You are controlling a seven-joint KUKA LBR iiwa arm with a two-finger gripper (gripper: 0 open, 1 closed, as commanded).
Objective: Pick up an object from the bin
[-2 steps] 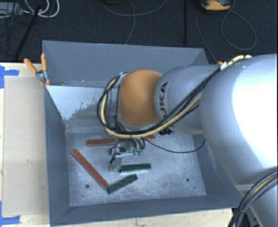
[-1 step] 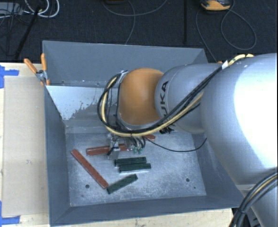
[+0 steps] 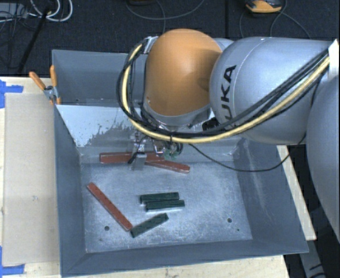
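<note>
At back of grey metal bin, my gripper sits low over flat red-brown stick, presumably because it lies flush on floor. Open, closed, holding anything: cannot tell.

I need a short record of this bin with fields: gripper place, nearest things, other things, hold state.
bin: grey metal bin
gripper place: gripper low near the far wall
nearest things: view-left brown stick and view-right brown stick, one on each side
other things: long brown stick, two dark green sticks side by side, single dark green stick
hold state: cannot tell
</note>
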